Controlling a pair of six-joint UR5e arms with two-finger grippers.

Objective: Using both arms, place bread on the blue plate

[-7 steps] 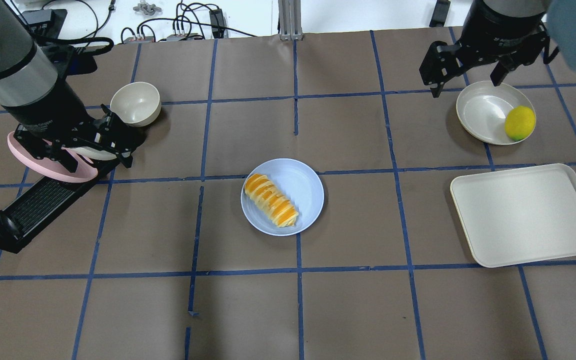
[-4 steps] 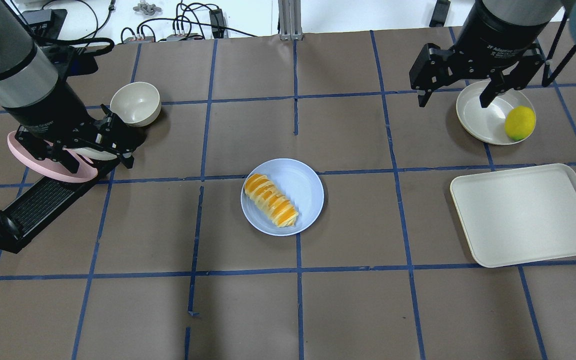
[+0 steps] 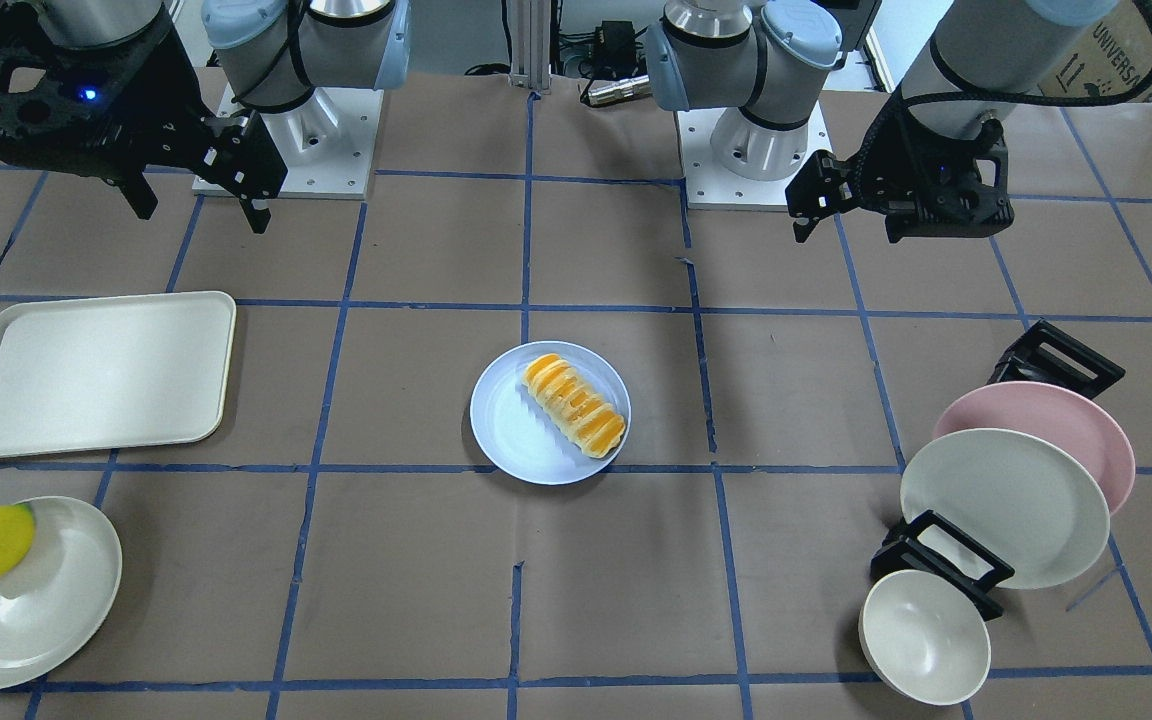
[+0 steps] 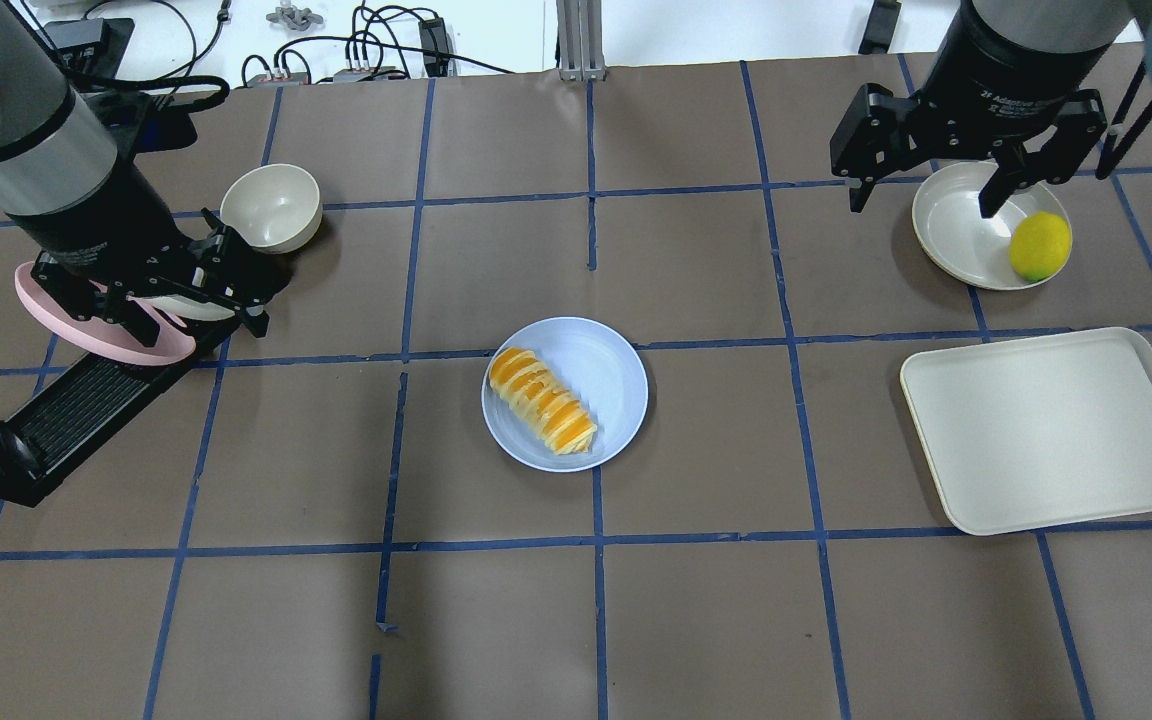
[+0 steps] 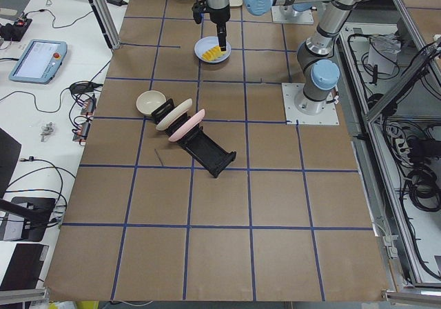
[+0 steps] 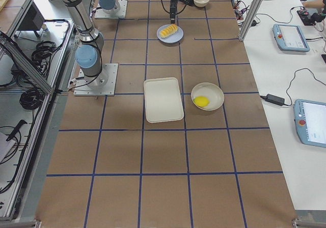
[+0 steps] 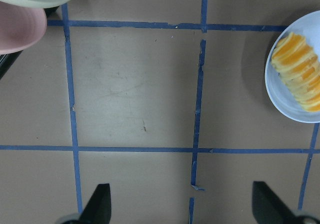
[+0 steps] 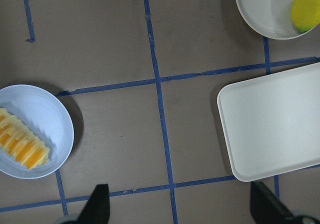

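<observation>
Bread [image 4: 543,401] lies on blue plate [image 4: 608,370]; left gripper [image 7: 182,206], right gripper [image 4: 922,198] both spread wide, empty.

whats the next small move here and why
Probably none on the food: the bread already lies on the blue plate, toward one side of it. The left gripper and right gripper are both open, empty and far from it, so I'd just lift both arms clear to rest.
</observation>
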